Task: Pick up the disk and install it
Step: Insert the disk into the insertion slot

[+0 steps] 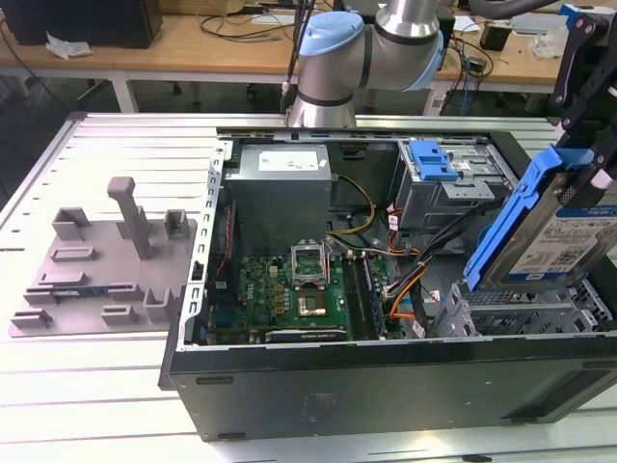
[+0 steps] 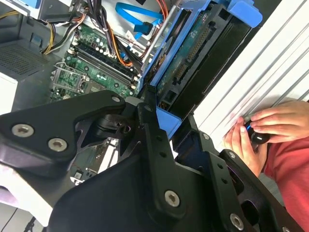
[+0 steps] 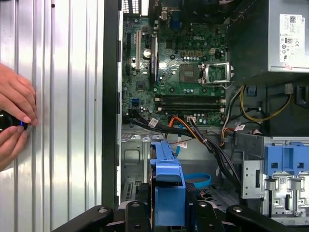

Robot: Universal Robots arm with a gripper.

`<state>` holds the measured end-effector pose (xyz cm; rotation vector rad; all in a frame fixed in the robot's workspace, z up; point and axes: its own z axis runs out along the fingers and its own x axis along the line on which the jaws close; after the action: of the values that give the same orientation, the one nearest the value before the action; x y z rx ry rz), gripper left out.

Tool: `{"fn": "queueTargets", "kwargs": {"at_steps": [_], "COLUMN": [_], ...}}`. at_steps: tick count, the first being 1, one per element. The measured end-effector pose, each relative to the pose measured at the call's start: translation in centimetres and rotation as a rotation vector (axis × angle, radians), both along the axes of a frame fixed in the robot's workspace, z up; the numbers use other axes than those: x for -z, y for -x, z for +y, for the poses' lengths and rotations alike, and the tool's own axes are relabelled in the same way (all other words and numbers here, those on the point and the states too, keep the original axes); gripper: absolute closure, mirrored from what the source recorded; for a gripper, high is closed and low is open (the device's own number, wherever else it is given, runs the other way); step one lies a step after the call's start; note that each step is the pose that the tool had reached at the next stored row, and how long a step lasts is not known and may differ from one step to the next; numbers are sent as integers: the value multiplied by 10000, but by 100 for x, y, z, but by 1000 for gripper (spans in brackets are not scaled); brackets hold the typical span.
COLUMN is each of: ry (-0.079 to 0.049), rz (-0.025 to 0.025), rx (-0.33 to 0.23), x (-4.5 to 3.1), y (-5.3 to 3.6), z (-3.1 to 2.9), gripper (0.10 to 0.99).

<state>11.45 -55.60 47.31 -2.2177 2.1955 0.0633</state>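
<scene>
The open computer case (image 1: 337, 386) lies on its side. Above the drive cage (image 1: 535, 311) at the exterior view's right, the disk (image 1: 564, 241) hangs tilted, its long axis slanting down toward that cage just beneath. The claw (image 3: 169, 215) is clamped on the disk's upper end.

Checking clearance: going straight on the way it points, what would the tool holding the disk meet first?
Likely the metal drive cage just beneath the disk the tool grips, though depth is unclear.
</scene>
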Motion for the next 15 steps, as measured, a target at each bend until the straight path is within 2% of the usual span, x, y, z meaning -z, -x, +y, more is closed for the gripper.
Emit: {"fn": "queueTargets", "kwargs": {"at_steps": [15], "ry": [-3], "rz": [0], "rx": [0], "x": [70], "y": [-11], "z": [0], "gripper": [718]}}
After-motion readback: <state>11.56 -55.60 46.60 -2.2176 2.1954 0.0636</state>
